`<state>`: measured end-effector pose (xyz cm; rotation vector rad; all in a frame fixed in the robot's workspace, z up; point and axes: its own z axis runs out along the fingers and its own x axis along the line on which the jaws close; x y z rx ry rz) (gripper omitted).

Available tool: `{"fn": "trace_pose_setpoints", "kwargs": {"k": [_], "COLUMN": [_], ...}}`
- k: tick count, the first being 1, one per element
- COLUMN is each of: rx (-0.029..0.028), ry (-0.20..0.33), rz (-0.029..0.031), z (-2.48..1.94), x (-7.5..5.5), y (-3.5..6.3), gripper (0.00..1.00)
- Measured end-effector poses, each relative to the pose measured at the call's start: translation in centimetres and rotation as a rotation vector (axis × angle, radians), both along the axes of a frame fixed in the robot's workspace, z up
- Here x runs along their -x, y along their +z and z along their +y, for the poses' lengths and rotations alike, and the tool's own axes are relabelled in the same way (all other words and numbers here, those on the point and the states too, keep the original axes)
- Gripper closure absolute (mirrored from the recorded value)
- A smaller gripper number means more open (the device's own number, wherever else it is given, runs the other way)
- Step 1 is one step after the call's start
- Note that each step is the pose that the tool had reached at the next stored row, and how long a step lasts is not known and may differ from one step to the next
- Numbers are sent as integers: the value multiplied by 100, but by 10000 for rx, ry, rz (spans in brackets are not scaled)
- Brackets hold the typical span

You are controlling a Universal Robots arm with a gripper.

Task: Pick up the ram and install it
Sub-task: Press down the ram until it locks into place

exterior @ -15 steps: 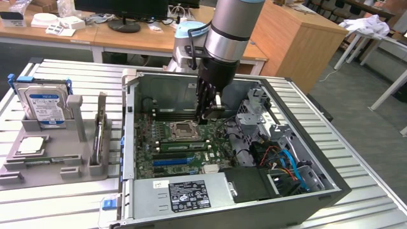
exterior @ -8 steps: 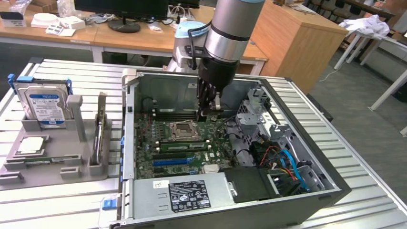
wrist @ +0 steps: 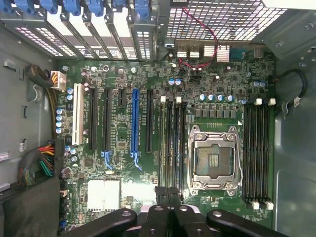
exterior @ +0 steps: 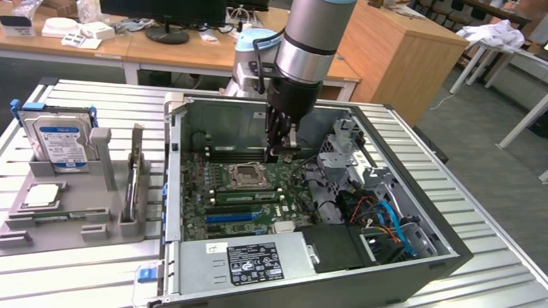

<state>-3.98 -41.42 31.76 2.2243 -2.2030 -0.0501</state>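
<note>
My ribbed metal table [exterior: 77, 276] carries an open PC case [exterior: 385, 279] mid-frame & a grey parts rack [exterior: 101, 154] at left.

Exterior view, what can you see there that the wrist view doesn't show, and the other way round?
Exterior view's extras: the robot arm, the blue-labelled hard drive standing in a grey holder on that view's left, and the labelled power supply.

Wrist view's extras: a close look down at the white slot, a red wire and a white plug with yellow wires.

Shared: the green motherboard, the silver processor socket and the shut tool inside the case.
</note>
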Motion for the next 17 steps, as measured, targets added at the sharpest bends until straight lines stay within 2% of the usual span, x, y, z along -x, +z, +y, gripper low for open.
{"fn": "trace_pose_setpoints", "kwargs": {"k": [9,17], "rx": [1,1], "ry": [1,1], "rz": [1,1], "z": [0,0], "x": [-9,-103], "y": [0,0], "gripper": [89,89]}}
